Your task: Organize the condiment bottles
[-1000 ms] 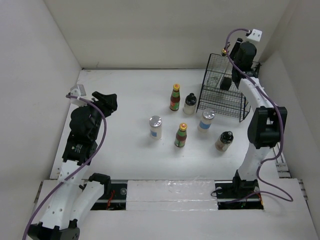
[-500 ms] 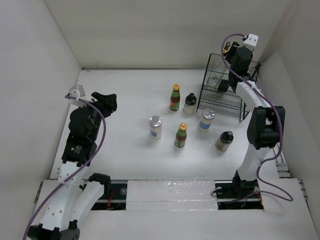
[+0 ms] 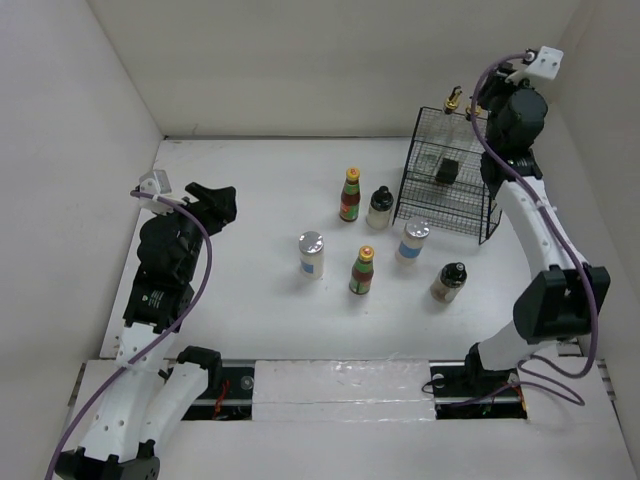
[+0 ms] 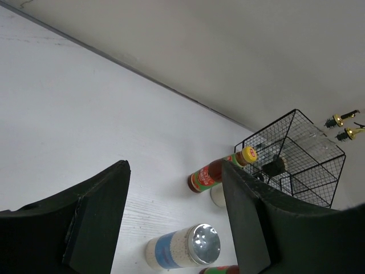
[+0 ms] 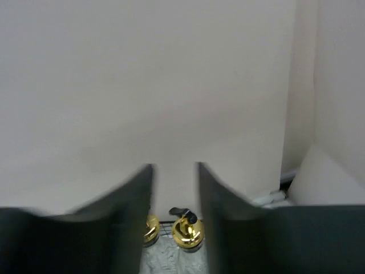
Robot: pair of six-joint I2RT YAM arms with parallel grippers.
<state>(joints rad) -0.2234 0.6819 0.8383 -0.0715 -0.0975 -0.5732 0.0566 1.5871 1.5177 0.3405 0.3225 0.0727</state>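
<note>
Six condiment bottles stand on the table: two orange-capped red ones [image 3: 350, 194] [image 3: 363, 270], two silver-lidded blue-labelled jars [image 3: 311, 253] [image 3: 413, 239], a white black-capped bottle [image 3: 379, 208] and a black-capped jar [image 3: 449, 282]. A black-lidded jar [image 3: 447, 168] sits inside the black wire basket [image 3: 470, 215]. Two tall clear bottles with gold spouts [image 3: 455, 97] [image 5: 188, 228] stand at its back. My right gripper [image 3: 505, 105] [image 5: 174, 188] is open and empty, high above the basket. My left gripper [image 3: 212, 200] [image 4: 174, 222] is open and empty at the left.
White walls close in the table at the back and on both sides. The basket stands in the back right corner, close to the right wall. In the left wrist view the nearest jar [image 4: 188, 248] and red bottle [image 4: 217, 173] lie ahead of the fingers.
My right gripper has risen out of the basket and moved back and to the right. The black-lidded jar stays inside the basket. The left arm has not moved.
</note>
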